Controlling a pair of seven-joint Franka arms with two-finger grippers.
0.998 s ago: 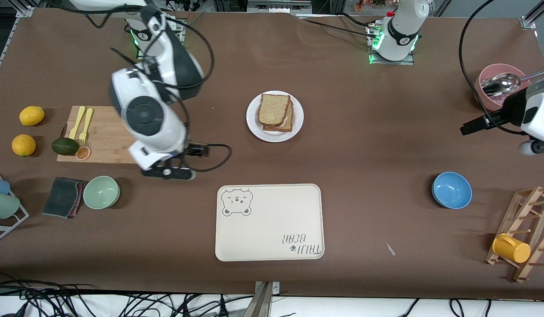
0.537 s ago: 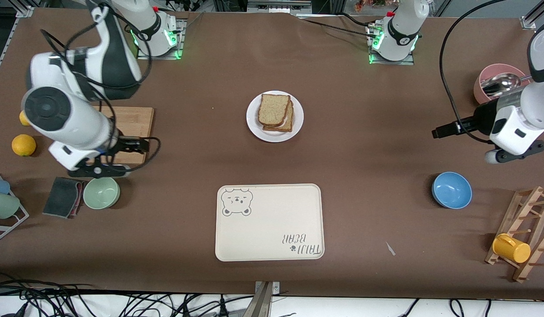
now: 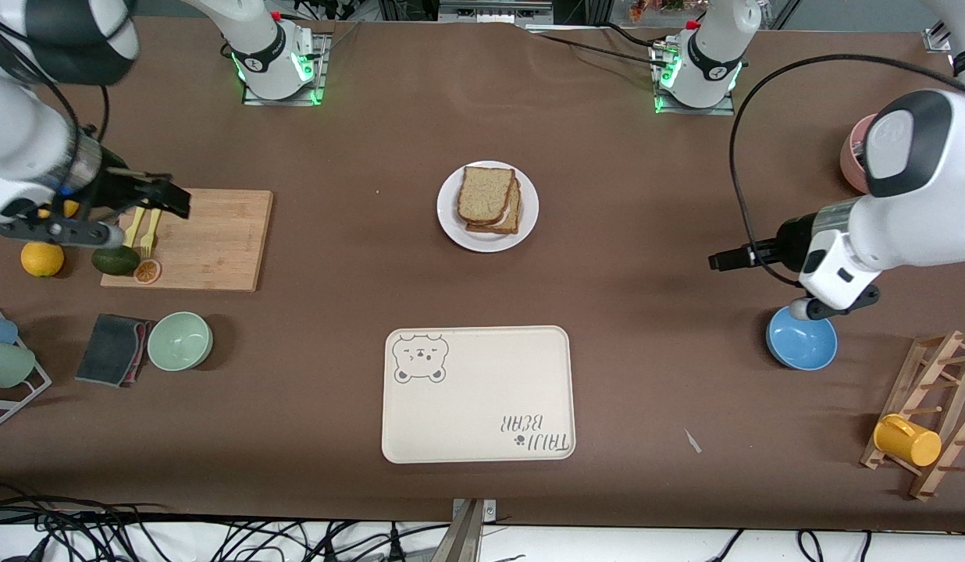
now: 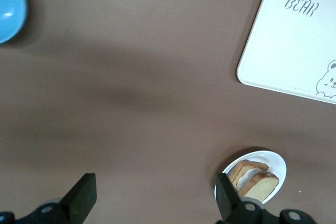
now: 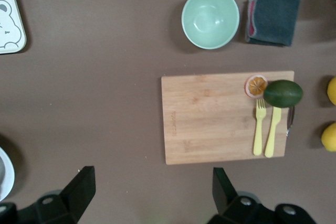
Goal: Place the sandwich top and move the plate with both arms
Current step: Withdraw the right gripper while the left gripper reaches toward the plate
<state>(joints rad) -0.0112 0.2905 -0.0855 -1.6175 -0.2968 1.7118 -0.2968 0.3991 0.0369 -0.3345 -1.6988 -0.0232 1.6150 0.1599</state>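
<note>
The sandwich top point(image 3: 485, 193), a plain brown slice, lies on a stack of bread on the white plate point(image 3: 451, 222) in the middle of the table, farther from the front camera than the bear-print tray point(image 3: 478, 394). Nothing touches plate or bread. My left gripper point(image 3: 832, 303) hangs open and empty over bare table near the blue bowl, toward the left arm's end. In the left wrist view this gripper point(image 4: 156, 203) frames bare table, with the plate point(image 4: 275, 162) beside one finger. My right gripper point(image 3: 57, 231), open and empty, hovers by the cutting board's outer end; the right wrist view shows it point(image 5: 152, 192) over bare table.
A blue bowl point(image 3: 801, 337), pink bowl point(image 3: 851, 160) and wooden rack with a yellow cup point(image 3: 907, 440) stand at the left arm's end. At the right arm's end are a cutting board point(image 3: 209, 238) with fork, knife and avocado point(image 3: 115, 260), two lemons point(image 3: 42, 258), green bowl point(image 3: 179, 340) and dark cloth point(image 3: 112, 349).
My right arm swung from beside the cutting board out to its own end of the table. My left arm came in near the blue bowl. Both grippers stayed open; plate and bread did not move.
</note>
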